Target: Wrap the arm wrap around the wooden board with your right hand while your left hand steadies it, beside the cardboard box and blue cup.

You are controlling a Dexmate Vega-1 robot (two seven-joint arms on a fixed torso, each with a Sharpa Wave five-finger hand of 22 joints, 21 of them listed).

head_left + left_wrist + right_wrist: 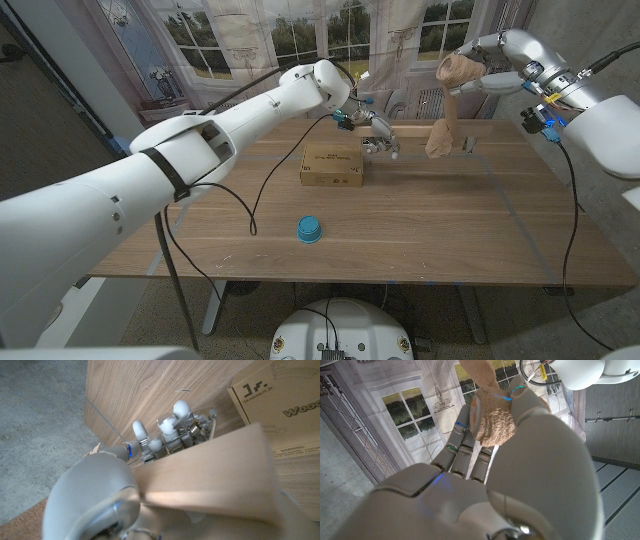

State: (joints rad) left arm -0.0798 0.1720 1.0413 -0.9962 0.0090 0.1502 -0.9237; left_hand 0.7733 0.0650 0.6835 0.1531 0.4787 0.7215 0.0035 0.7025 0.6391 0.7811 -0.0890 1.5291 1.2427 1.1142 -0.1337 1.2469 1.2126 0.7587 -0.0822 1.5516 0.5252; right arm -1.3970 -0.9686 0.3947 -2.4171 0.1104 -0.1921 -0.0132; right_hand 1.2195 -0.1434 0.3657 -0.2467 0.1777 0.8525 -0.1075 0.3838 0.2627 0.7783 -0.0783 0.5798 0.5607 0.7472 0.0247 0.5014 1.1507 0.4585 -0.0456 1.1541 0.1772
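Note:
The tan arm wrap [441, 125] hangs from my raised right hand [478, 78] down to the wooden board, where its lower end bunches. In the right wrist view its upper end [492, 420] is pinched between that hand's [470, 485] thumb and fingers. My left hand [378, 135] is low over the table just right of the cardboard box [332, 165]. The left wrist view shows the pale wooden board [210, 475] lying across that hand, whose fingers [165, 435] curl at its far edge. The blue cup [309, 229] stands nearer me, mid table.
A black cable [255, 200] from my left arm droops across the table left of the box. A printed window backdrop [300, 40] hangs close behind the table's far edge. The box [280, 405] sits right beside the board.

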